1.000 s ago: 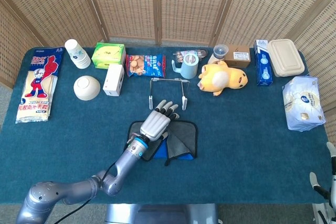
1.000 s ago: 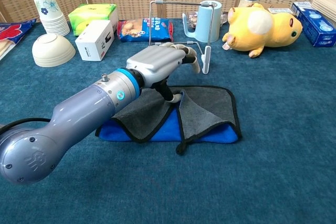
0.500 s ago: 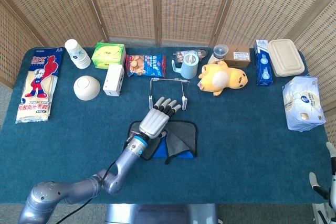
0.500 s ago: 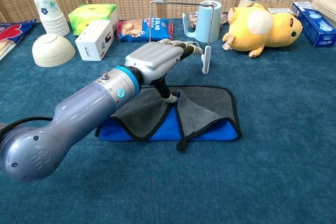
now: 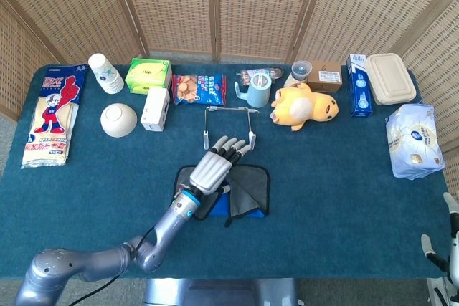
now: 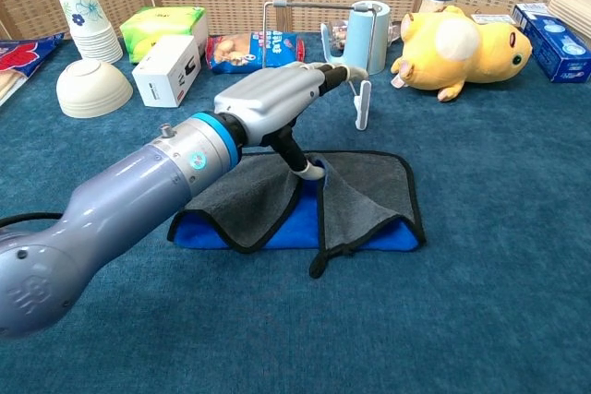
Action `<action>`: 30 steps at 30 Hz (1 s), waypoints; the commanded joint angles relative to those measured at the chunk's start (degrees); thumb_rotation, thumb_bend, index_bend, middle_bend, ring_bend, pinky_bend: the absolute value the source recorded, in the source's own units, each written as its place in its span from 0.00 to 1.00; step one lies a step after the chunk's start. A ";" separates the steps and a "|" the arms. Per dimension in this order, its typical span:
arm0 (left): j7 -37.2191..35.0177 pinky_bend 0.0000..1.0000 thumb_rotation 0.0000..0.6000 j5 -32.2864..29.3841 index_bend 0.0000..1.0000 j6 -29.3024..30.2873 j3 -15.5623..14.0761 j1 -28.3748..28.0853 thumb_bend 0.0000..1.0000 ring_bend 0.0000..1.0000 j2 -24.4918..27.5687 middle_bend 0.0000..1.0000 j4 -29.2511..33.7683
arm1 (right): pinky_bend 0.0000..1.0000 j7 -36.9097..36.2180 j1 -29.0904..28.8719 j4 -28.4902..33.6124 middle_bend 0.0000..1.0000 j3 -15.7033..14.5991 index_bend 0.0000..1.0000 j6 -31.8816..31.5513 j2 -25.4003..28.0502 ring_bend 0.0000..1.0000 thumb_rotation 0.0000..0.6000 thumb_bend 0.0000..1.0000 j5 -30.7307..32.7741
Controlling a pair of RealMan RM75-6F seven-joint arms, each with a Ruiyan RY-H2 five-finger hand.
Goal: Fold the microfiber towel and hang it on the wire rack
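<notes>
Towel (image 6: 369,193) lies flat mid-table, long axis running left to right, grey flaps folded over blue. Left hand (image 6: 277,99) hovers above it, fingers stretched toward the wire rack (image 6: 319,48), thumb tucked at a flap edge — whether it pinches, I cannot tell. Behind the rack: blue mug (image 6: 365,36); right of it: yellow plush (image 6: 462,51). Right hand (image 5: 448,249) barely shows at the table's edge.

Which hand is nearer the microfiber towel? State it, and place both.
Left. The left hand sits over the microfiber towel, thumb at its folded edge. The right hand waits at the table's far right edge, well clear.
</notes>
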State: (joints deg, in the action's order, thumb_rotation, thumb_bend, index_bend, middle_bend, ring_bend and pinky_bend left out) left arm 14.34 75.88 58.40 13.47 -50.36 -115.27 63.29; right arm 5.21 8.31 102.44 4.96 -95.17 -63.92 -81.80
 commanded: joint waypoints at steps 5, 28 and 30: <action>-4.25 0.00 1.00 2.62 0.16 3.01 -3.30 4.69 0.21 0.00 8.34 0.06 11.97 | 0.00 1.66 -0.89 0.84 0.02 -0.01 0.03 0.96 -0.44 0.00 1.00 0.31 -0.41; -6.60 0.00 1.00 4.47 0.25 2.12 -6.11 6.46 0.21 0.00 14.59 0.08 17.96 | 0.00 4.71 -1.57 2.73 0.02 -0.29 0.03 1.33 -0.90 0.00 1.00 0.31 -0.68; -8.00 0.00 1.00 5.15 0.26 2.13 -7.21 7.29 0.21 0.00 17.18 0.08 20.88 | 0.00 5.35 -1.79 3.06 0.02 -0.38 0.03 1.53 -1.09 0.00 1.00 0.31 -0.96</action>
State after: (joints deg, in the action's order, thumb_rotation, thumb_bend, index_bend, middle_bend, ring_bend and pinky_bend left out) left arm 8.18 79.95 60.28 7.73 -44.26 -100.76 81.32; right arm 10.33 6.64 105.34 4.64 -93.75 -64.90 -82.60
